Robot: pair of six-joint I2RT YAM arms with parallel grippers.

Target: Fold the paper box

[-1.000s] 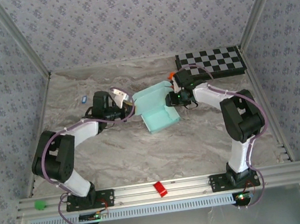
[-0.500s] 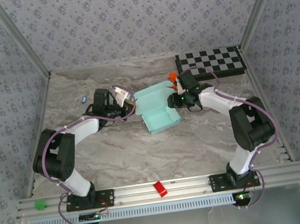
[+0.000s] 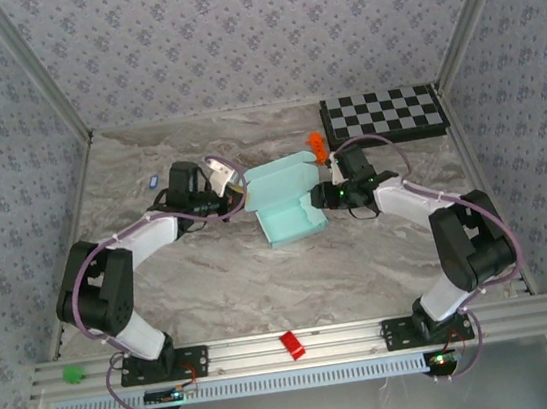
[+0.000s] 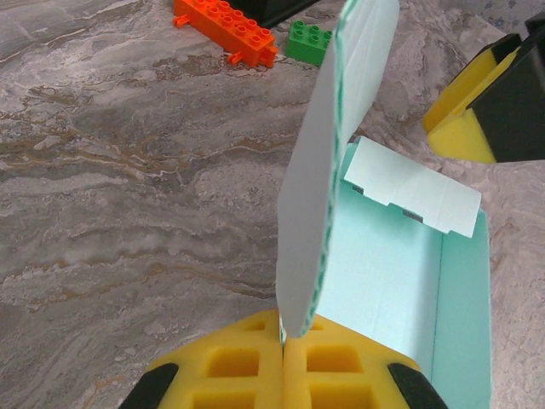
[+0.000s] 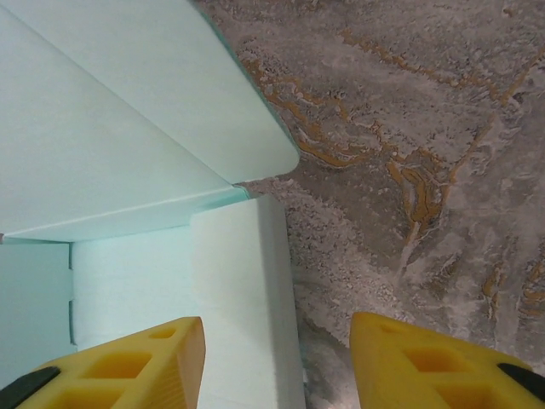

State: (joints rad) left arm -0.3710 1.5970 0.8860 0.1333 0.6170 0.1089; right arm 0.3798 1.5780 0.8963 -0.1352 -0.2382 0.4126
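The left pincer [image 4: 283,368] is shut tight on the edge of the standing lid [image 4: 317,187]. The right pincer [image 5: 276,345] is half open over a side wall, not squeezing. The paper box [image 3: 289,207] sits mid-table [image 3: 263,278]. It looks light and bendy, so pinch the edges softly near the folds.

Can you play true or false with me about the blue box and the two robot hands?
The left hand pinches the paper box by its lid. True.
The right hand is squeezed shut on the box. False: its fingers stand apart, open.
The box is closed. False: the lid stands up and the inside shows.
An orange brick lies beyond the box. True.
The checkered board sits at the near left corner. False: it lies at the far right.
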